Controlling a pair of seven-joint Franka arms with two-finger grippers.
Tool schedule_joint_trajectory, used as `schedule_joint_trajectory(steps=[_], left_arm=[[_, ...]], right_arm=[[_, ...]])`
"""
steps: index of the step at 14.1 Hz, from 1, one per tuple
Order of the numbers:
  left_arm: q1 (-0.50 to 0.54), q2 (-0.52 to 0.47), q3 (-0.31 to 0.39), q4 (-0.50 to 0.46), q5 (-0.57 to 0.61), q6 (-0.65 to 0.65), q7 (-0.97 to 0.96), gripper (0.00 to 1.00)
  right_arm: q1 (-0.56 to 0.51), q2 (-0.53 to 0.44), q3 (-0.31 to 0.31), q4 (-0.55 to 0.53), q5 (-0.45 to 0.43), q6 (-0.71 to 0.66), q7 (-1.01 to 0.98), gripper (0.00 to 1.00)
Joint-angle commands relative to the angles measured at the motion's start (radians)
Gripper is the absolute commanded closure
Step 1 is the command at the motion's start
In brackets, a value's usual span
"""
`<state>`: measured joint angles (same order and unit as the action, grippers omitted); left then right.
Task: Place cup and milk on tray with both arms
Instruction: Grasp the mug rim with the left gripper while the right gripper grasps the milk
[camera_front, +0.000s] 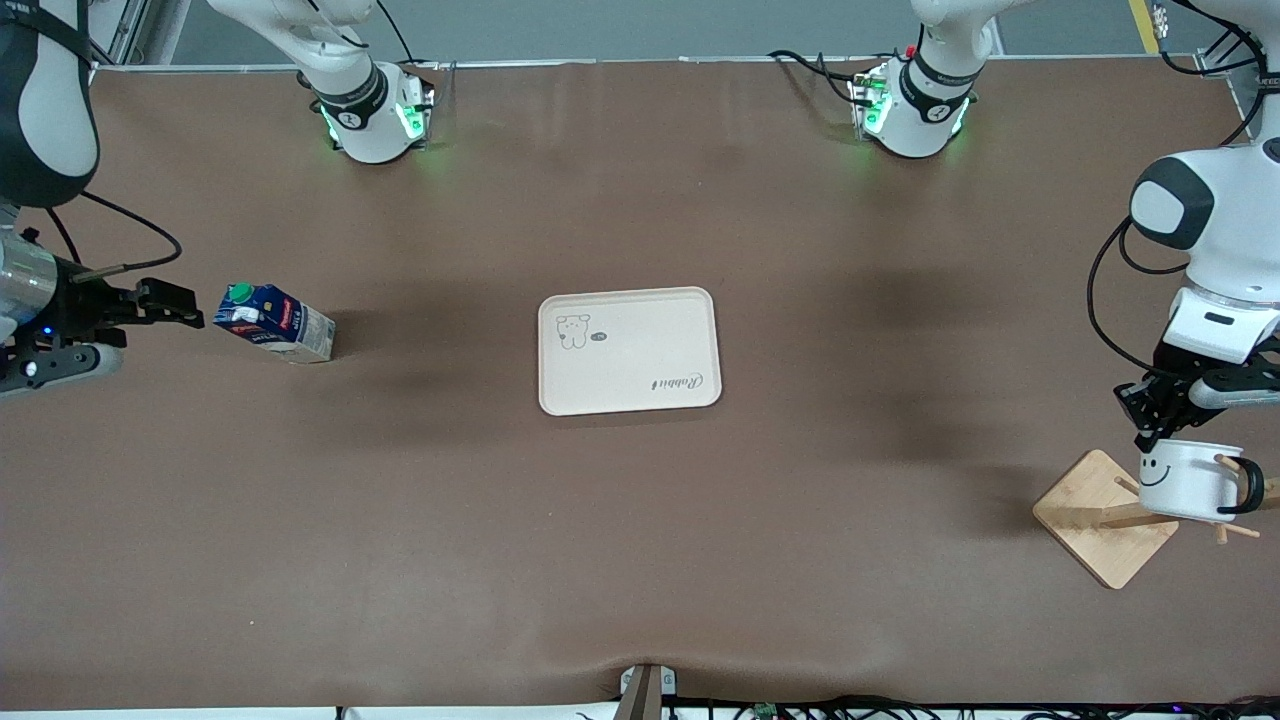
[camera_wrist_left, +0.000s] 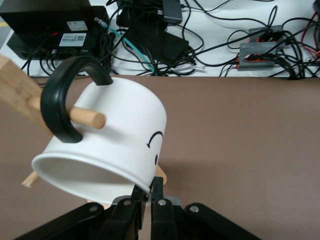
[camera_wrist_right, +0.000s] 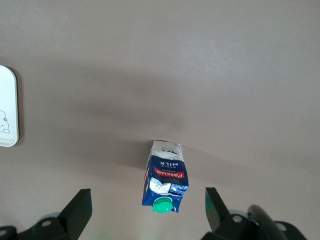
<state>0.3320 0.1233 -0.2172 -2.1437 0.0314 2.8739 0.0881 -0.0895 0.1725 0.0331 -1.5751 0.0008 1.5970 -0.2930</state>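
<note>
Starting at the right arm's end of the table, we see the right gripper (camera_front: 170, 305) hanging with fingers spread wide just beside the milk (camera_front: 273, 322), which stands on the table. Mid-table lies the tray (camera_front: 629, 350), bare. At the left arm's end, the left gripper (camera_front: 1150, 432) pinches the rim of the cup (camera_front: 1190, 478), whose handle hangs on a peg of the wooden rack (camera_front: 1100, 520).

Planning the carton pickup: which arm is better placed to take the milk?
Right. Its open hand is beside the milk; the left hand is shut on the cup at the table's left-arm end.
</note>
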Motion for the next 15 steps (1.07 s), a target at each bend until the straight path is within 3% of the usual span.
schedule_joint_trajectory(steps=[1,5,7,10,13,15], left_arm=[[0.007,-0.068,-0.037,-0.001,-0.018,-0.072,0.012,1.0],[0.007,-0.16,-0.092,0.013,-0.019,-0.261,-0.019,1.0],[0.005,-0.175,-0.149,0.069,-0.019,-0.408,-0.115,1.0],[0.002,-0.136,-0.249,0.2,-0.013,-0.588,-0.308,1.0],[-0.016,-0.062,-0.355,0.287,-0.004,-0.695,-0.464,1.0],[-0.066,-0.03,-0.369,0.304,-0.001,-0.748,-0.531,1.0]], right_arm=[[-0.006,0.01,0.002,0.035,-0.005,-0.017,-0.011,0.0],[-0.012,0.097,0.001,0.033,-0.007,-0.02,-0.012,0.0],[-0.015,0.114,0.001,0.001,-0.002,-0.002,-0.003,0.0],[-0.035,0.117,0.001,-0.132,0.004,0.156,-0.005,0.0],[-0.032,0.076,0.001,-0.221,-0.001,0.161,-0.003,0.0],[-0.047,0.07,-0.002,-0.238,-0.005,0.15,-0.008,0.0]])
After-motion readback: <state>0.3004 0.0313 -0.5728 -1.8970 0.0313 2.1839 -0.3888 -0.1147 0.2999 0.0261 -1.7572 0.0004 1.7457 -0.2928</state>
